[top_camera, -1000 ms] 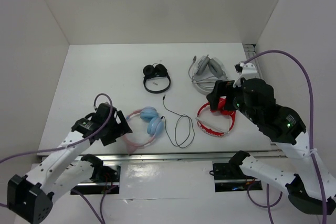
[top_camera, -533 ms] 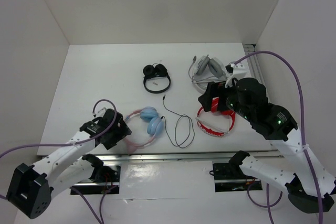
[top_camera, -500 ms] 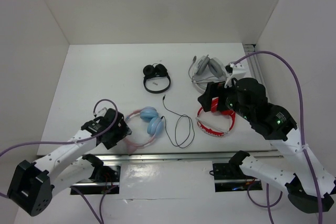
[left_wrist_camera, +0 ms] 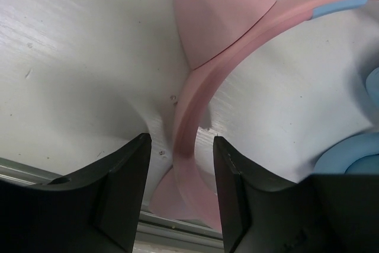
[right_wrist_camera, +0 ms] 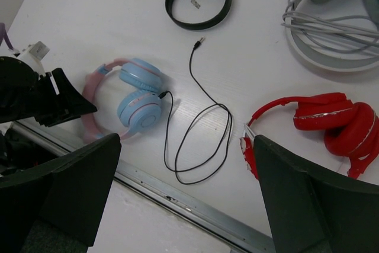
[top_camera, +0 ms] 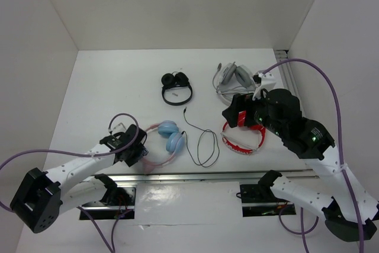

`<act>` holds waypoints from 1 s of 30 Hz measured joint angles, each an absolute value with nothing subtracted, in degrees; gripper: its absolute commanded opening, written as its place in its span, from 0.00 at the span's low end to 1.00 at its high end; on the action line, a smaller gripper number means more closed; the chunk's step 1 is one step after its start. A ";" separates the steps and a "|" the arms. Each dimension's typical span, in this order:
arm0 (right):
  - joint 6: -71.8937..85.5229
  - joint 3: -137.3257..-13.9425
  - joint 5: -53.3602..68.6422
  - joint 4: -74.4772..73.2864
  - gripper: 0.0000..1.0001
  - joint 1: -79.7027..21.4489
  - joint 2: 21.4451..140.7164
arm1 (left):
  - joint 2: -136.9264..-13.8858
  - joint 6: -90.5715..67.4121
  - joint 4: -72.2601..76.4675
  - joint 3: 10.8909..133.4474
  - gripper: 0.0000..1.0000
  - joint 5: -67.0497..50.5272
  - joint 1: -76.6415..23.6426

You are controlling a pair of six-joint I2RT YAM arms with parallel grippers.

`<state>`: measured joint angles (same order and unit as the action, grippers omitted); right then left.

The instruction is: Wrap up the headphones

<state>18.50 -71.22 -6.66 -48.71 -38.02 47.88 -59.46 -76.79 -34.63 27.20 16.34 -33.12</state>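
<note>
Fingers (left_wrist_camera: 121,197), left, half-open astride headphones (left_wrist_camera: 192,117)

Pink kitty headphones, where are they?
In the top view the headphones lie by the front edge of the table, left of the middle, their pink band between the open left gripper, their black cable looped just right.

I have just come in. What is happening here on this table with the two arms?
The left gripper is down at the headphones, with its jaws on either side of the pink headband, not yet pinching it. The black cable lies in a loose loop on the table, so no wrapping is done. The right gripper hangs open near the red pair and holds nothing.
</note>
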 measured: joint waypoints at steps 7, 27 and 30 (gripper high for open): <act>18.35 -70.81 -6.39 -46.94 1.00 -38.02 46.92 | -60.29 -78.54 -34.94 26.98 0.51 17.43 -33.76; 18.35 -69.73 -3.77 -43.68 1.00 -38.02 43.70 | -63.66 -82.74 -46.06 32.91 0.00 20.95 -40.16; 18.35 -69.73 -3.53 -43.62 1.00 -38.02 43.70 | -59.20 -82.67 -54.61 37.65 0.00 22.81 -42.26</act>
<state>18.35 -69.73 -3.53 -43.62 -38.02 43.70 -59.20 -82.67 -54.61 37.65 22.81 -42.26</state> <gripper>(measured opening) 1.000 0.259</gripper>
